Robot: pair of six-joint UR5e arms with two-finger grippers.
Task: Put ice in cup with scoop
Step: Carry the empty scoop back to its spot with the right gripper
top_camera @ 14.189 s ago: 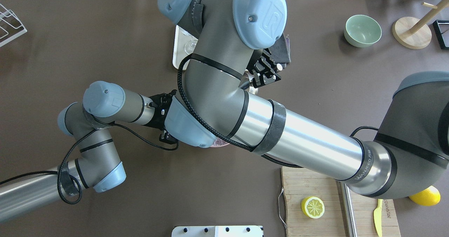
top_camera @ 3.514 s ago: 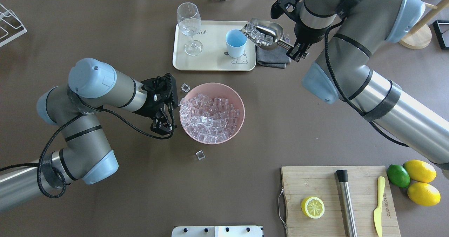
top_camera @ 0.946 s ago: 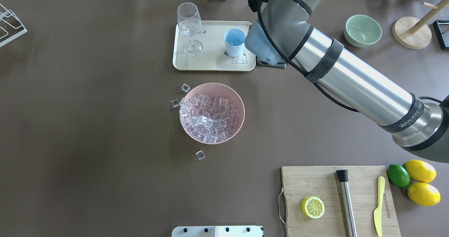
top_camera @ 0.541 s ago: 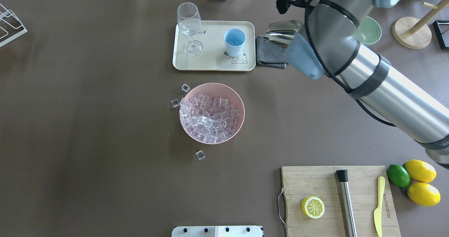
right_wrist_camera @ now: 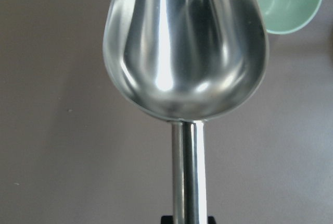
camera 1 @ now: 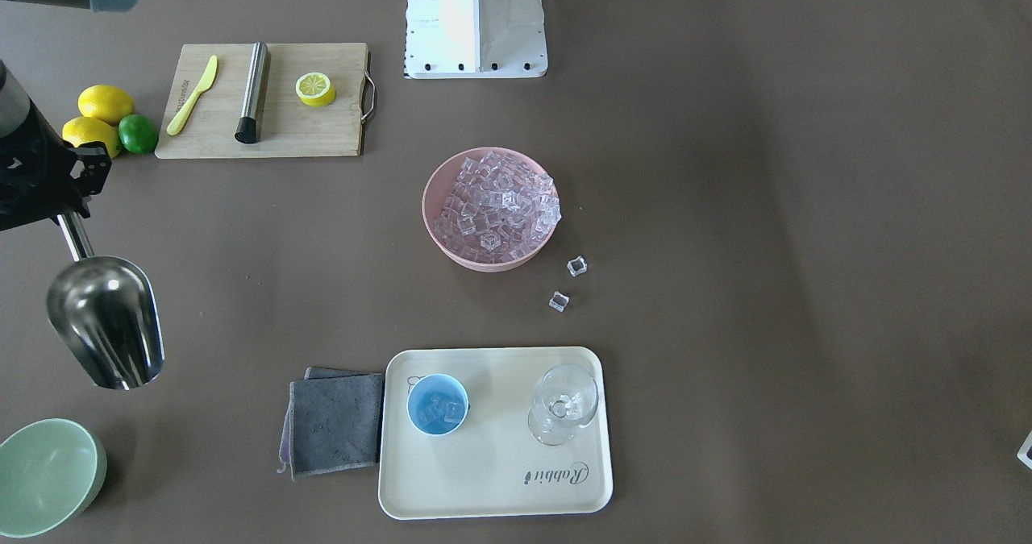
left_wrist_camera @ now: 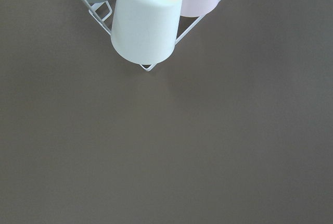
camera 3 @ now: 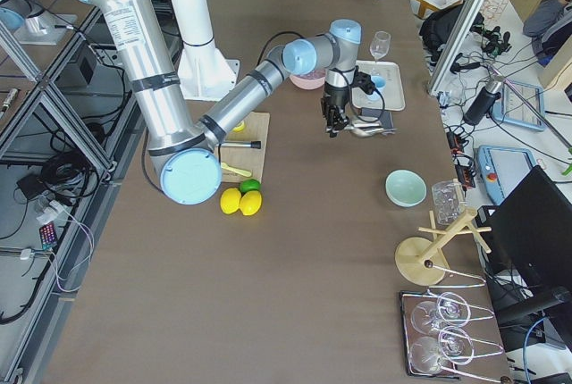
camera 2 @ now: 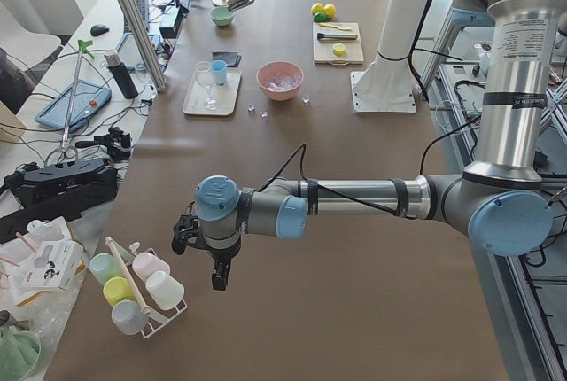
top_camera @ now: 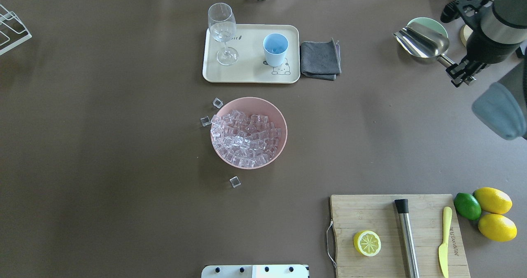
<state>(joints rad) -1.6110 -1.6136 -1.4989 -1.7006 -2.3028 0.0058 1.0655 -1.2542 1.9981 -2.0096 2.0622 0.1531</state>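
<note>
1. The right gripper (top_camera: 460,72) is clamped on the rod handle of the scoop (top_camera: 422,43). In the right wrist view the trough is bare steel, with no cube in it.
2. The scoop's long axis runs from the gripper toward the far side of the table and the robot's left. Its open mouth leads, and in the overhead view it overlaps the pale green bowl (top_camera: 428,22).
3. The cup (top_camera: 276,49) stands on the cream tray (top_camera: 247,74), well apart from the scoop on the robot's left. The front view shows a few cubes of ice (camera 1: 439,408) in it.
4. The pink bowl (top_camera: 282,117) holds the bulk of the ice. It lies further left of the scoop and nearer the robot's base.
5. We judge that a refill would call for a long sweep left and back with the mouth leading. The right arm already carries the tool.
6. The left gripper (camera 2: 216,276) hangs near a cup rack (left_wrist_camera: 148,67) at the table's far left end. We cannot tell whether it is open or closed.
7. Hard to make out:
   - the scoop's height above the table;
   - the jaw contact on the rod, which the wrist view cuts off;
   - the number of cubes in the cup.
8. Three loose cubes (top_camera: 235,182) lie on the table (top_camera: 123,167) near the pink bowl.
</note>
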